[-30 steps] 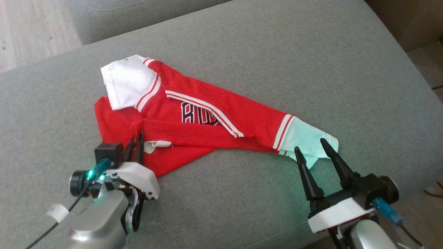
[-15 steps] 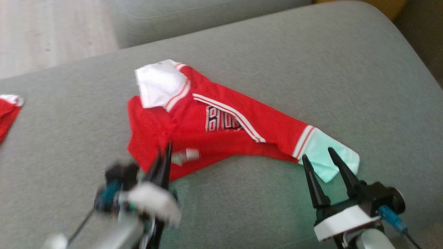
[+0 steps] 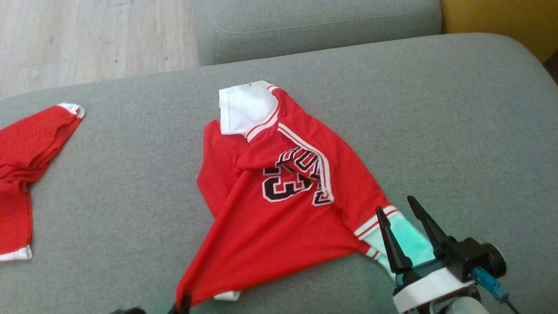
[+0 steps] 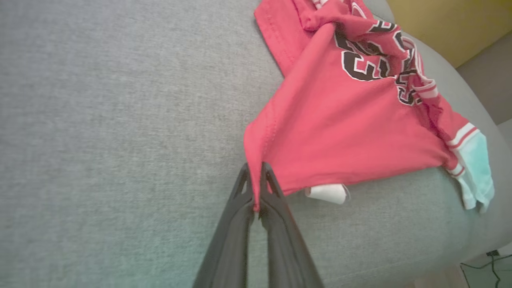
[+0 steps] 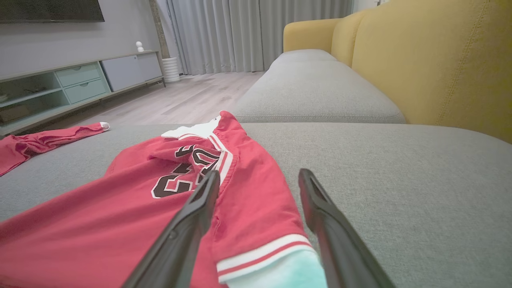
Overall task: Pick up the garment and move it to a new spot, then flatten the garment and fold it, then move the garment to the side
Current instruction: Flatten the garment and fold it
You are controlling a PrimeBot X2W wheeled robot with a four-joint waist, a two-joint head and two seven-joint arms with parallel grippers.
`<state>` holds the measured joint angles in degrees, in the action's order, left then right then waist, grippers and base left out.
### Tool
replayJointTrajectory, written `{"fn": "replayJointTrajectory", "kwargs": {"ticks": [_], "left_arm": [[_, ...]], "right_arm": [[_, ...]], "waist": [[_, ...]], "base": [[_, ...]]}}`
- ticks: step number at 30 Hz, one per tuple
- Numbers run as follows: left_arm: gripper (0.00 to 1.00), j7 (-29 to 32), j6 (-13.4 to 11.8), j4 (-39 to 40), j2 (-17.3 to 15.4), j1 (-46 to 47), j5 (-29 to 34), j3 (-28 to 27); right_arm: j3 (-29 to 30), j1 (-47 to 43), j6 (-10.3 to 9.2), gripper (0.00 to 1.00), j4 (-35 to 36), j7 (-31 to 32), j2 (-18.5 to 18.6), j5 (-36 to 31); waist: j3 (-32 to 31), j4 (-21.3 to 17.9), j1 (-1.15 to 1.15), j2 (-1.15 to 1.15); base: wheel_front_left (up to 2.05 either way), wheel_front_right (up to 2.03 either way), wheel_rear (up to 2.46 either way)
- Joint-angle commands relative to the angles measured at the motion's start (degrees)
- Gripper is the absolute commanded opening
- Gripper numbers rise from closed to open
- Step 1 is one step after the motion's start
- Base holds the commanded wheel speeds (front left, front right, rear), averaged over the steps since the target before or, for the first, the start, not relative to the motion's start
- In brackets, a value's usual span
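In the head view your left claw [image 3: 186, 303] is cut off by the bottom edge. Just its dark tips are inside the frame, clenched on the lowest corner of the red garment [image 3: 279, 209]. The garment spreads away from it over the grey cushion [image 3: 436, 109]. Your right claw [image 3: 394, 205] stands spread wide above the mint cuff [image 3: 407, 237], gripping nothing. To the right of this claw and beyond it the cushion is bare up to its rounded edge. Far left of the left claw lies a second red garment [image 3: 26, 148], cut by the frame.

In the left wrist view both fingers press together on the red hem. Just right of the tips a white label [image 4: 328, 193] sticks out from under the cloth. Left of the claw the cushion is bare.

In the right wrist view the cuff lies low between the open fingers. If the tips touch the cloth, you cannot tell. Ahead of the claw a fold hides half of the printed number [image 5: 172, 186].
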<state>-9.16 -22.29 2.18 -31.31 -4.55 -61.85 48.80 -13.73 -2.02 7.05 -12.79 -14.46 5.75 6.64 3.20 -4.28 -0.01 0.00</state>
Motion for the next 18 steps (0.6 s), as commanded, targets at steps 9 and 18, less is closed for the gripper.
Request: {"fn": "replayJointTrajectory", "kwargs": {"ticks": [9,18], "left_arm": [[1.00,-0.96,-2.28,-0.28,-5.16,-1.29,-1.34,-5.02],[1.00,1.18,-0.75,8.05,-2.77,9.43,2.09,-4.52]], "right_arm": [[-1.83,0.87,0.44,1.00,1.49,-0.54,1.13,0.54],[-2.21,2.35,0.44,1.00,1.87,-0.54,0.75,0.61]], "waist": [[-0.37,-1.99,0.01,0.00],[1.56,-6.25,0.01,0.00]], "base": [[0.00,0.00,0.00],[0.00,0.00,0.00]]}}
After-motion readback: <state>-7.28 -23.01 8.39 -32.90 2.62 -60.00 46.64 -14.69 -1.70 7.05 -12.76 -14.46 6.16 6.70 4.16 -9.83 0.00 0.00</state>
